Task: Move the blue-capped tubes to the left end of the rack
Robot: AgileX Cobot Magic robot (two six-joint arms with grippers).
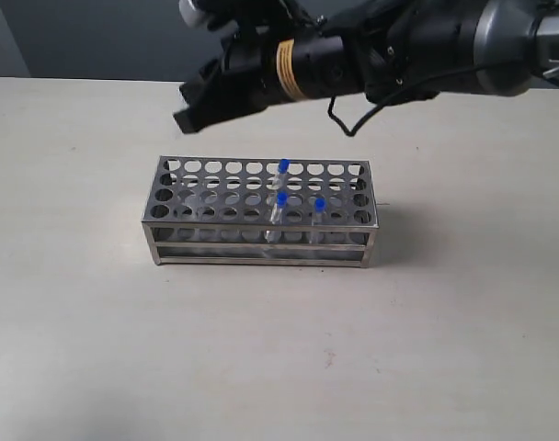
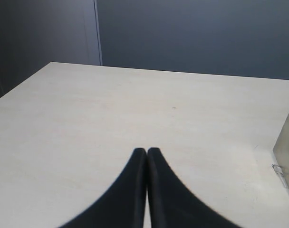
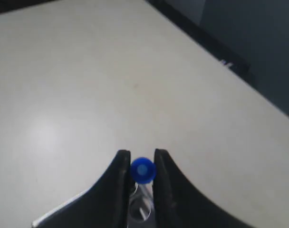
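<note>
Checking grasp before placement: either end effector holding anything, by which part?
Right end effector pinches a blue-capped tube at its cap end; left end effector is shut on nothing.

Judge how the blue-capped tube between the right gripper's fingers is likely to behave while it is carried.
The blue-capped tube looks slim and clear, so it is probably light and rigid. The right gripper pinches it at its round cap, so it might swing or slip. Laid down, its round form would likely roll.

A pale beige table (image 1: pixel 96 349) meets a dark blue-grey wall (image 1: pixel 96 37) behind it.
</note>
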